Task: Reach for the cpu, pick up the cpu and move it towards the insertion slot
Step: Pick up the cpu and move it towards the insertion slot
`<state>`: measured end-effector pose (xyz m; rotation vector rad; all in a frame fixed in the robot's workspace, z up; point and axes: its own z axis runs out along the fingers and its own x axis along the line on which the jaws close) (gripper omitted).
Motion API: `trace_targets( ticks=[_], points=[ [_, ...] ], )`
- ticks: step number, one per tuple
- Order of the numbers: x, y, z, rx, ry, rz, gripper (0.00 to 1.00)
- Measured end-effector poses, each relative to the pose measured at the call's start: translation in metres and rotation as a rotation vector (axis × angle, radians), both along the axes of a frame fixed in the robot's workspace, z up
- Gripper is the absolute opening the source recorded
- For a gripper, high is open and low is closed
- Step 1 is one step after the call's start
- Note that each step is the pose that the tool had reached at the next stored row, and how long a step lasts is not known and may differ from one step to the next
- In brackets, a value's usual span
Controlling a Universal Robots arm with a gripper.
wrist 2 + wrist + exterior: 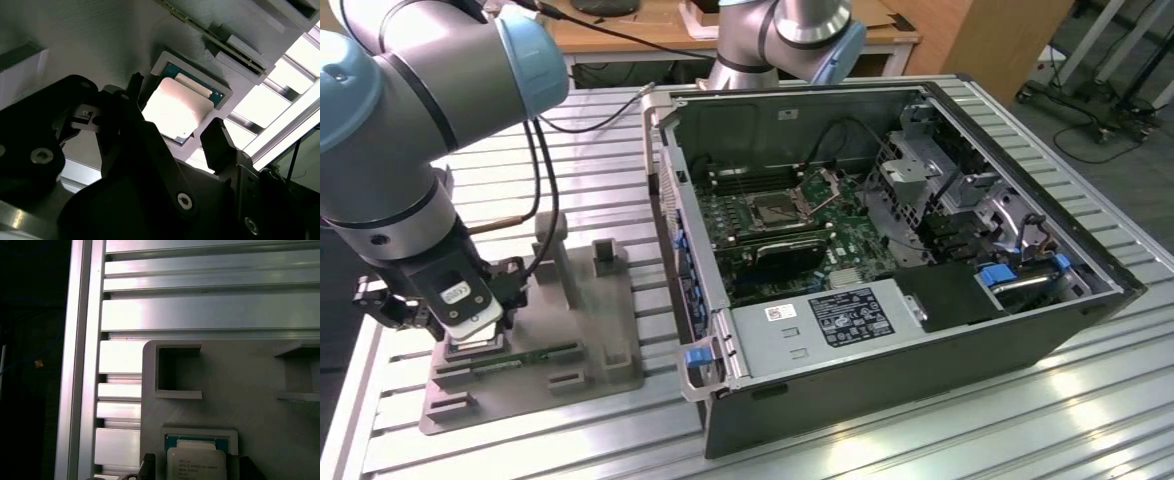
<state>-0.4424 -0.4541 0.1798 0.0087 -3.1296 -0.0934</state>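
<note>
The cpu [176, 111], a small square chip with a silvery top and a green rim, lies in a square recess of the grey tray [90, 40]. My gripper [176, 107] hangs just over it, open, with one dark finger [134, 86] at one side of the recess and the other at the opposite side. In the first wrist view the cpu [196, 462] sits low in the tray [240, 390]. In the exterior view my gripper [474, 335] stands over the tray [587, 330] at the exterior view's left. The insertion slot [774, 208] is on the green motherboard inside the open computer case [881, 330].
A long green memory stick [520, 358] lies in the tray beside my gripper. The tray has raised blocks [604, 255]. Case walls surround the motherboard, with cables and a drive cage [921, 160] inside. A second arm's base [787, 40] stands behind the case. The slatted table edge [80, 365] runs close to the tray.
</note>
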Motion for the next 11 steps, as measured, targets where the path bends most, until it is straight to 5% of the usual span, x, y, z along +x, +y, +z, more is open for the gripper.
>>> trace_targets(
  ticks=[8,11],
  points=[
    [0.0,0.0,0.0,0.0,0.0001,0.0,0.55],
    [0.0,0.0,-0.0001,0.0,0.0001,0.0,0.55]
  ],
)
